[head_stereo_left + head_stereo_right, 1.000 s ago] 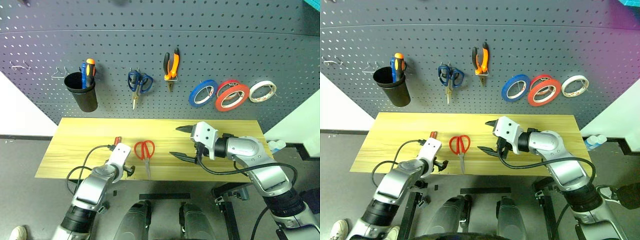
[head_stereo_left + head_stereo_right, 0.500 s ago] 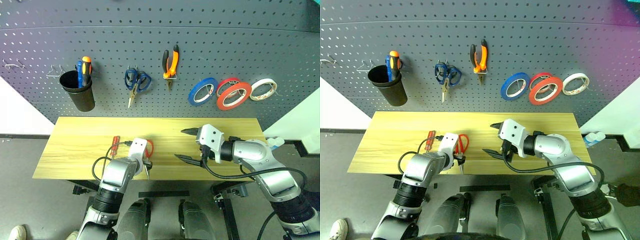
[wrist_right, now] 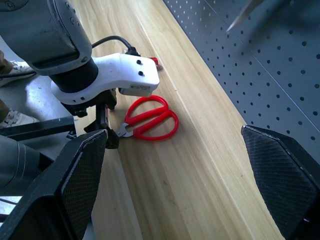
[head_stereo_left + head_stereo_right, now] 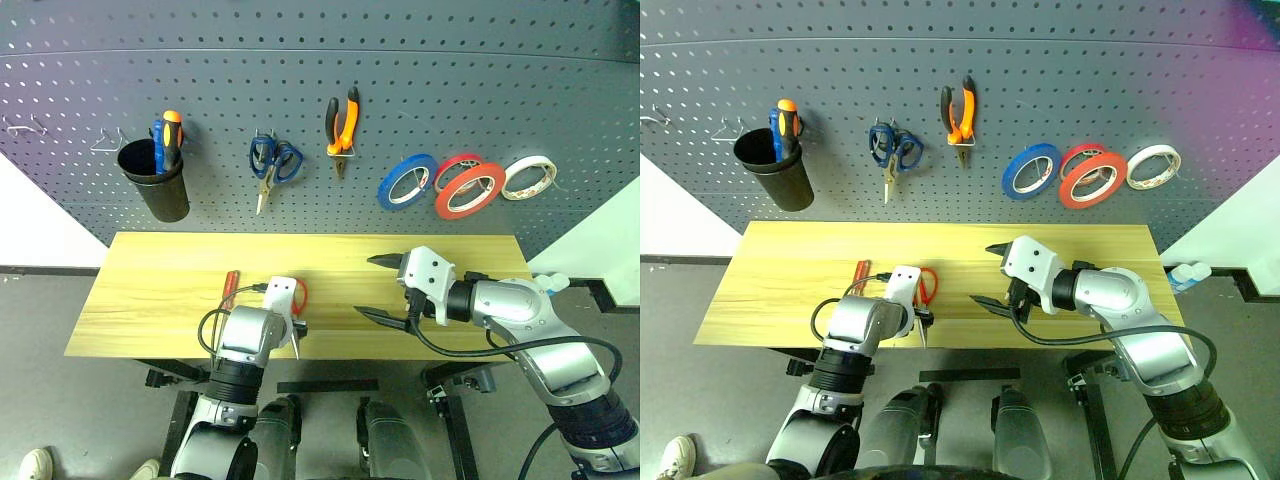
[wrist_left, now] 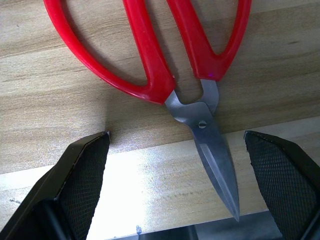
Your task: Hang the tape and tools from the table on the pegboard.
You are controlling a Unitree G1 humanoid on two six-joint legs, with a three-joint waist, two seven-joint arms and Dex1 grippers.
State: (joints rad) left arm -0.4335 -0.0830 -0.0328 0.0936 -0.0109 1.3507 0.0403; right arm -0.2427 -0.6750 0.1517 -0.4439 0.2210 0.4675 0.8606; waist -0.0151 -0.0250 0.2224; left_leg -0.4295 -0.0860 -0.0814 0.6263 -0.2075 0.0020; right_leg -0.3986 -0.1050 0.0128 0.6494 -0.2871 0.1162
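The red scissors (image 5: 170,55) lie flat and closed on the table (image 4: 150,290) near its front edge, blades pointing to 6 o'clock. The red screwdriver (image 4: 229,287) lies at their 9 o'clock. Pliers (image 4: 342,125) and red tape (image 4: 466,192) hang on the pegboard (image 4: 440,90).

No words, numbers, labels or signs can be read on anything here.
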